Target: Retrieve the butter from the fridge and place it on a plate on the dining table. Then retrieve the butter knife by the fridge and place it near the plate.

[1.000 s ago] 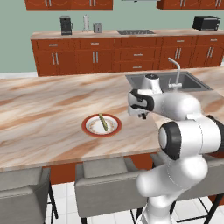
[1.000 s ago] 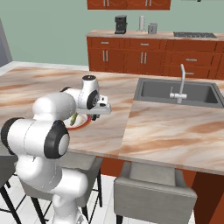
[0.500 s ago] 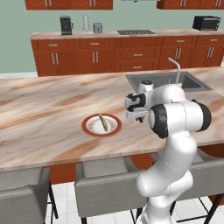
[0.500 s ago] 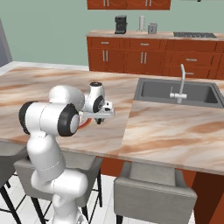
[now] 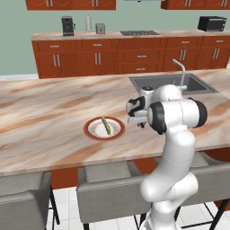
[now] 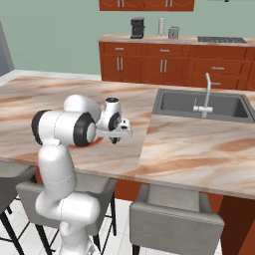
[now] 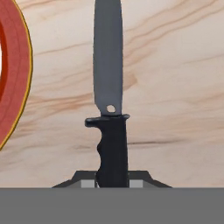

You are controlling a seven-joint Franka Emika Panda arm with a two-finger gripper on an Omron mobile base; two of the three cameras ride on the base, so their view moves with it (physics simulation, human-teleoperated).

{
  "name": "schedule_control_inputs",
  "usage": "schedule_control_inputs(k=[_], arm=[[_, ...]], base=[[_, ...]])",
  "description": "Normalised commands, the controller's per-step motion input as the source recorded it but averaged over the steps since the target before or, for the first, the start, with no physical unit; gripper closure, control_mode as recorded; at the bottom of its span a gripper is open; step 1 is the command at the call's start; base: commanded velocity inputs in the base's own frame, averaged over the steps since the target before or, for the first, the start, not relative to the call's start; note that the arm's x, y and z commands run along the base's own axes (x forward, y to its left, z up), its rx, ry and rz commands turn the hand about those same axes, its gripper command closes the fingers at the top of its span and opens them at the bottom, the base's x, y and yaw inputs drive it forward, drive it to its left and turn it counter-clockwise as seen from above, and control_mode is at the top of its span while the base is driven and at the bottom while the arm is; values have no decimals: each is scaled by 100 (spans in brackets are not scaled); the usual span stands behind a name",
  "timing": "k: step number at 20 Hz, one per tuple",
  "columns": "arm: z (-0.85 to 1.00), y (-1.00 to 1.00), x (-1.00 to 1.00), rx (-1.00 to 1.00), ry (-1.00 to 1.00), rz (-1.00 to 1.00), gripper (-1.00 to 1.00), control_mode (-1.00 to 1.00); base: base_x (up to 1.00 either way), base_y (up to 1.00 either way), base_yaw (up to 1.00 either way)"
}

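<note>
Black-handled, grey-bladed butter knife point(image 7: 109, 109) — red-brown-rimmed plate point(image 5: 104, 129) — tan-marbled dining table point(image 5: 40, 117).

Claw point(image 6: 115, 140) low over dining table point(image 6: 189, 149), near plate point(image 6: 89, 144).

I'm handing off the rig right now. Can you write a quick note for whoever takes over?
Gripper: shut on the knife handle, blade pointing away, over the dining table just beside the plate.
Butter: lying on the plate.
Done: butter is plated; knife has been brought to the table.
Left: set the knife down on the stone top next to the plate's rim, open the gripper and pull back.
</note>
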Motion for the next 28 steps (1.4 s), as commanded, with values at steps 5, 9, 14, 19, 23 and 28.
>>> schedule_control_inputs(k=[5, 9, 14, 19, 23, 28], arm=[[-25, 0, 6, 3, 0, 0, 100, -100], [-26, 0, 10, 3, 0, 0, 100, -100], [-24, 0, 11, 1, 0, 0, 100, -100], [-17, 0, 14, 1, 0, 0, 100, -100], [-11, 0, 20, 0, 0, 0, 100, -100], [-7, 0, 30, 0, 0, 0, 100, -100]], base=[[0, 0, 0], [0, 0, 0], [0, 0, 0], [0, 0, 0], [0, 0, 0], [0, 0, 0]])
